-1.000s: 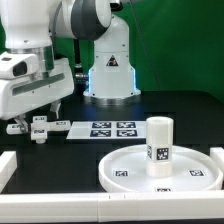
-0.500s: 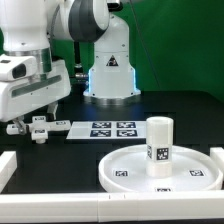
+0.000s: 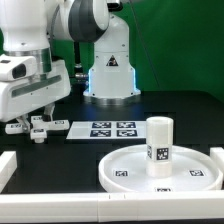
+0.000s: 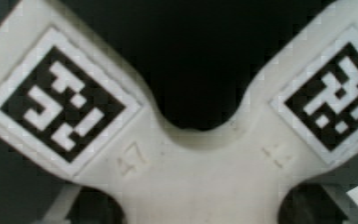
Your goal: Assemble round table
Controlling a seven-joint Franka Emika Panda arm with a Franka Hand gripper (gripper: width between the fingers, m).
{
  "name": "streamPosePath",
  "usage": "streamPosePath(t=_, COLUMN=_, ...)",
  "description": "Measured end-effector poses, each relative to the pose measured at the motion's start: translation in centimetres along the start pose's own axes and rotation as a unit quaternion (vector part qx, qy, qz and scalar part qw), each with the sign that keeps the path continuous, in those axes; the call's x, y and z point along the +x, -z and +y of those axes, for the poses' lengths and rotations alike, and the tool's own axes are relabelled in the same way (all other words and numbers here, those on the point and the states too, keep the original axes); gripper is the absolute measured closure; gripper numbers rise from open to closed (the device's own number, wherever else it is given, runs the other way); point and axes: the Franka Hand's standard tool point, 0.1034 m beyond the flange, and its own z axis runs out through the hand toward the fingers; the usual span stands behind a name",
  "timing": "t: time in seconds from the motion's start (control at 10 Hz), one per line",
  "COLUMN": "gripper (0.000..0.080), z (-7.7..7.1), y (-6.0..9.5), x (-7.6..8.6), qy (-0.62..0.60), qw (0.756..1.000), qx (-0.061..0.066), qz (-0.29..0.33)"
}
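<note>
The flat cross-shaped piece [image 3: 40, 127] lies on the black table at the exterior view's left. My gripper [image 3: 34, 120] is down over it. In the wrist view the cross-shaped piece [image 4: 194, 165] fills the picture, with two tagged arms spreading away from its centre. My gripper [image 4: 197, 216] straddles that centre, and the jaws have closed on the piece, so they grip it. The rimmed round disc [image 3: 128, 160] lies at the exterior view's lower right. The short cylindrical post [image 3: 159, 145] stands upright on it.
The marker board [image 3: 110, 129] lies flat just to the right of the cross-shaped piece. White straight rails [image 3: 8, 165] edge the black surface at the front and left. The arm's white base [image 3: 108, 70] stands behind the board.
</note>
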Motion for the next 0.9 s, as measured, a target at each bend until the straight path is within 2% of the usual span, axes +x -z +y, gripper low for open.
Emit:
streamPosePath(t=0.2, gripper=0.0362, z=0.0, y=0.2, x=0.3, qy=0.001, qw=1.000, qx=0.002, qz=0.001)
streamPosePath(t=0.3, gripper=0.0362, z=-0.4, y=0.9, x=1.2, qy=-0.013, qw=1.000, qx=0.012, qz=0.001)
streamPosePath(t=0.4, gripper=0.0362, z=-1.0, y=2.5, x=3.0, qy=-0.028, qw=0.999, qx=0.021, qz=0.002)
streamPosePath(t=0.5, gripper=0.0361, z=-1.4, y=4.1, x=5.0, qy=-0.036, qw=0.999, qx=0.021, qz=0.004)
streamPosePath(t=0.7, gripper=0.0361, z=-2.6, y=6.5, x=8.9, qy=-0.071, qw=0.997, qx=0.033, qz=0.002)
streamPosePath(t=0.8, gripper=0.0361, z=-2.7, y=7.9, x=11.7, qy=-0.086, qw=0.996, qx=0.034, qz=0.002)
streamPosePath(t=0.9, gripper=0.0361, z=-2.3, y=9.2, x=14.6, qy=-0.110, qw=0.994, qx=0.026, qz=0.005)
